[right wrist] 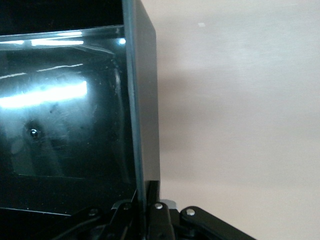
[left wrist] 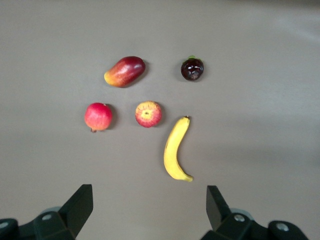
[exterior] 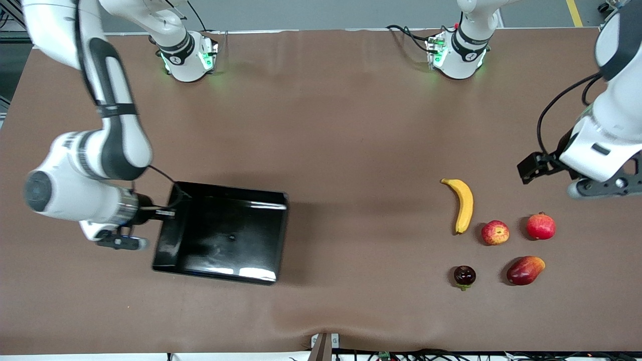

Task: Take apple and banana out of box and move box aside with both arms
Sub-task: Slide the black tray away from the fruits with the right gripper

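The black box (exterior: 228, 199) is up in the air toward the right arm's end of the table. My right gripper (exterior: 168, 213) is shut on its end wall, which shows between the jaws in the right wrist view (right wrist: 142, 100). The yellow banana (exterior: 464, 204) and the red-yellow apple (exterior: 495, 232) lie toward the left arm's end. My left gripper (exterior: 604, 186) is open and empty, up in the air above the table beside the fruits. The left wrist view shows the banana (left wrist: 176, 150) and the apple (left wrist: 148, 113) ahead of its fingers (left wrist: 80, 202).
A red pomegranate (exterior: 540, 226) lies beside the apple. A red-orange mango (exterior: 524, 270) and a dark purple fruit (exterior: 464, 275) lie nearer the front camera. The brown table (exterior: 351, 150) is bare between the box and the fruits.
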Controlling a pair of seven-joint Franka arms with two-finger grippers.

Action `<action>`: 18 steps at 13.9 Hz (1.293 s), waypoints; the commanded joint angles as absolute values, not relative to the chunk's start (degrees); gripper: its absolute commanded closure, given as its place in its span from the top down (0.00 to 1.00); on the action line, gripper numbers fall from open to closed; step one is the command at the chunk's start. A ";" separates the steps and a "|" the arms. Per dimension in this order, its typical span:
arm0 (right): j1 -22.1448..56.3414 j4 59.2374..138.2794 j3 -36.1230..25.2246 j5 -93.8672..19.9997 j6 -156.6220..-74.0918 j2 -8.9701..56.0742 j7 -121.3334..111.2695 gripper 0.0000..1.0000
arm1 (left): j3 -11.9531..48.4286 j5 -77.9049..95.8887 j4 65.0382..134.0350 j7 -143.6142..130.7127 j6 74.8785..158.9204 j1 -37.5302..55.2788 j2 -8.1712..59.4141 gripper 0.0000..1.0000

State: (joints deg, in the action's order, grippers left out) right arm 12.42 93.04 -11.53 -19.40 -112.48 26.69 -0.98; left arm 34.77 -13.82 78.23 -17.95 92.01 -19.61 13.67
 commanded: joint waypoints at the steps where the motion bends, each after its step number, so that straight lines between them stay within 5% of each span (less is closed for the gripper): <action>1: 8.10 97.91 -10.11 -19.87 -112.68 22.77 -8.50 0.00 | 35.07 -10.37 78.93 -17.40 90.88 -21.62 10.46 1.00; 4: 4.58 99.14 -10.20 -16.10 -112.15 22.67 -12.03 0.00 | 32.89 -10.28 78.92 -16.00 89.30 -19.26 8.01 1.00; 12: -4.91 100.63 -10.37 -13.01 -111.70 23.73 -23.19 0.00 | 3.54 -2.11 81.02 -5.46 81.21 3.05 1.42 1.00; 18: -7.03 100.46 -10.37 -12.40 -111.97 25.05 -23.82 0.00 | 1.14 -1.93 83.40 -5.27 81.30 4.66 -0.70 1.00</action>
